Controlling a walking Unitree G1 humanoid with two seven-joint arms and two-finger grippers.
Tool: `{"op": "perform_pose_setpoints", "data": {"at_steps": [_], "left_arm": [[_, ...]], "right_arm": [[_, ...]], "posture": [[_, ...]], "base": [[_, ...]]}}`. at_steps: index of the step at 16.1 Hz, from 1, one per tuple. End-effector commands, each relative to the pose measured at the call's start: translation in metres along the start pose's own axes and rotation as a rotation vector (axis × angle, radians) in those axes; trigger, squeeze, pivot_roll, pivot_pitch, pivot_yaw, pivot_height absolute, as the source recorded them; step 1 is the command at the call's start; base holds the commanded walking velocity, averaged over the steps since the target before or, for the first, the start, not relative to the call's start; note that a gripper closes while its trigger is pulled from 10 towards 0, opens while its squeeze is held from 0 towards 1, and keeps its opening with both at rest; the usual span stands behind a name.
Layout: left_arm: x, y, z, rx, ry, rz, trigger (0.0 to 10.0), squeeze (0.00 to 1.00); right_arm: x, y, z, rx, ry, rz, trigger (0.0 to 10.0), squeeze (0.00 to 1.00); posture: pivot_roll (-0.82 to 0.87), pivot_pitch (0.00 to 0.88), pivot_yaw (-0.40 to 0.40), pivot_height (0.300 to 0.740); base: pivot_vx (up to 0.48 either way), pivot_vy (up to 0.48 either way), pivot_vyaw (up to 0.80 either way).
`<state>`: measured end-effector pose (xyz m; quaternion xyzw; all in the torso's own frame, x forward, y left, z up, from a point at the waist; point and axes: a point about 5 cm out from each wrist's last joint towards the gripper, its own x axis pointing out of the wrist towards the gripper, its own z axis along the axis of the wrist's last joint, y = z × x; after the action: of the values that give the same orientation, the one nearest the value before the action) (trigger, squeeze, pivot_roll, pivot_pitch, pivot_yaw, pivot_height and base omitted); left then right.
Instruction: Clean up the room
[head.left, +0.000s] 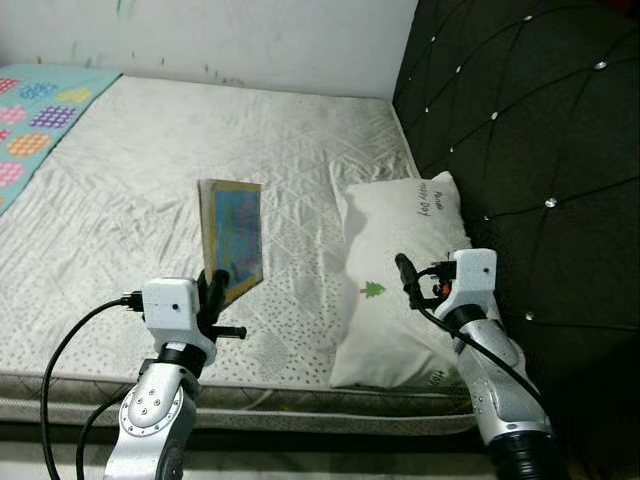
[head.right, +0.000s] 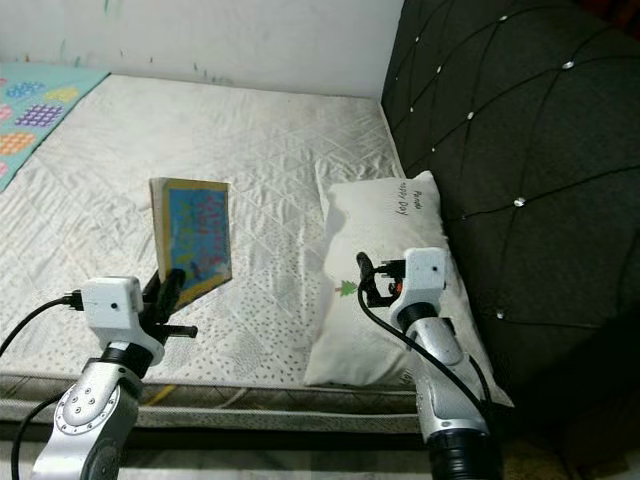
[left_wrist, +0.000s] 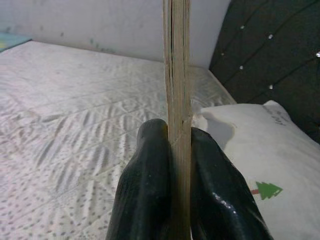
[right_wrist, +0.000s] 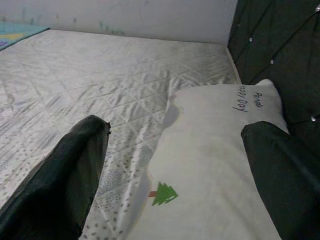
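My left gripper (head.left: 218, 287) is shut on the lower edge of a thin book (head.left: 232, 236) with a colourful blue cover, held upright above the white quilted mattress (head.left: 150, 170). In the left wrist view the book's (left_wrist: 177, 75) page edge rises between the two black fingers (left_wrist: 145, 185). My right gripper (head.left: 405, 272) stands open over a white pillow (head.left: 400, 260) that lies against the headboard; the pillow (right_wrist: 215, 150) with its small green tree print shows between the spread fingers (right_wrist: 65, 175).
A dark tufted headboard (head.left: 520, 130) runs along the right side. A patterned teal blanket (head.left: 35, 115) covers the far left of the bed. A white wall (head.left: 220, 35) stands behind. The mattress front edge (head.left: 300, 400) is just before me.
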<state>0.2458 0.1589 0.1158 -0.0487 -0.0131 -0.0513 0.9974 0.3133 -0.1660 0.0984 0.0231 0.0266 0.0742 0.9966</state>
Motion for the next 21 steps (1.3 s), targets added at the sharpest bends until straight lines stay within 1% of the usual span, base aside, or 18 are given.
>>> {"op": "perform_pose_setpoints", "data": {"at_steps": [1, 2, 3, 6, 9, 11, 13, 14, 15, 16, 17, 19, 21], "left_arm": [[0.003, 0.003, 0.01, -0.002, -0.061, 0.017, 10.0, 0.0], [0.003, 0.005, 0.011, 0.0, -0.067, 0.031, 10.0, 0.0], [0.004, 0.009, 0.012, 0.004, -0.077, 0.053, 10.0, 0.0], [0.003, 0.009, 0.009, -0.005, -0.071, 0.058, 10.0, 0.0], [0.006, 0.008, 0.005, -0.02, -0.059, 0.054, 10.0, 0.0], [0.01, 0.009, 0.004, -0.027, -0.061, 0.063, 10.0, 0.0], [0.015, 0.01, 0.004, -0.031, -0.063, 0.069, 10.0, 0.0], [0.017, 0.01, 0.005, -0.031, -0.066, 0.072, 10.0, 0.0], [0.017, 0.01, 0.006, -0.031, -0.069, 0.076, 10.0, 0.0], [0.017, 0.011, 0.006, -0.03, -0.072, 0.08, 10.0, 0.0], [0.015, 0.013, 0.006, -0.026, -0.073, 0.093, 10.0, 0.0], [0.01, 0.016, 0.005, -0.02, -0.073, 0.108, 10.0, 0.0], [0.006, 0.021, 0.005, 0.003, -0.076, 0.126, 10.0, 0.0]], "right_arm": [[0.0, -0.002, 0.001, -0.001, 0.0, -0.008, 10.0, 0.0], [0.0, -0.003, 0.001, -0.001, 0.001, -0.01, 10.0, 0.0], [0.0, -0.004, 0.0, 0.002, 0.003, -0.018, 10.0, 0.0], [-0.003, -0.005, -0.004, 0.008, 0.008, -0.032, 10.0, 0.0], [-0.002, -0.005, -0.008, 0.017, 0.015, -0.038, 10.0, 0.0], [0.002, -0.001, -0.009, 0.031, 0.011, -0.036, 10.0, 0.0], [0.01, 0.012, -0.009, 0.047, 0.004, -0.005, 10.0, 0.0], [0.012, 0.017, -0.006, 0.038, -0.006, 0.013, 10.0, 0.0], [0.013, 0.017, -0.006, 0.033, -0.007, 0.019, 10.0, 0.0], [0.012, 0.017, -0.005, 0.03, -0.007, 0.023, 10.0, 0.0], [0.012, 0.016, -0.006, 0.024, -0.008, 0.022, 10.0, 0.0], [0.01, 0.011, -0.006, 0.041, -0.013, 0.011, 10.0, 0.0], [0.008, 0.008, -0.005, 0.04, -0.017, 0.008, 10.0, 0.0]], "posture": [[-0.04, 0.073, -0.097, 0.74], [-0.04, 0.071, -0.097, 0.74], [-0.04, 0.067, -0.093, 0.74], [-0.04, 0.042, -0.088, 0.74], [-0.03, 0.012, -0.076, 0.74], [-0.03, 0.0, -0.061, 0.74], [-0.02, 0.0, -0.057, 0.74], [-0.02, 0.0, -0.06, 0.74], [-0.02, 0.0, -0.06, 0.74], [-0.02, 0.0, -0.064, 0.74], [-0.02, 0.01, -0.07, 0.74], [-0.02, 0.028, -0.077, 0.74], [-0.02, 0.045, -0.086, 0.74]], "base": [[0.0, 0.0, 0.0], [0.0, 0.0, 0.0], [0.0, 0.0, -0.8], [0.0, 0.0, -0.68], [0.0, 0.0, 0.0], [0.0, 0.0, 0.0], [0.0, 0.0, 0.0], [0.0, 0.0, 0.0], [0.0, 0.0, 0.0], [0.0, 0.0, 0.0], [0.0, 0.0, 0.8], [0.0, 0.0, 0.0], [0.0, 0.0, 0.0]]}}
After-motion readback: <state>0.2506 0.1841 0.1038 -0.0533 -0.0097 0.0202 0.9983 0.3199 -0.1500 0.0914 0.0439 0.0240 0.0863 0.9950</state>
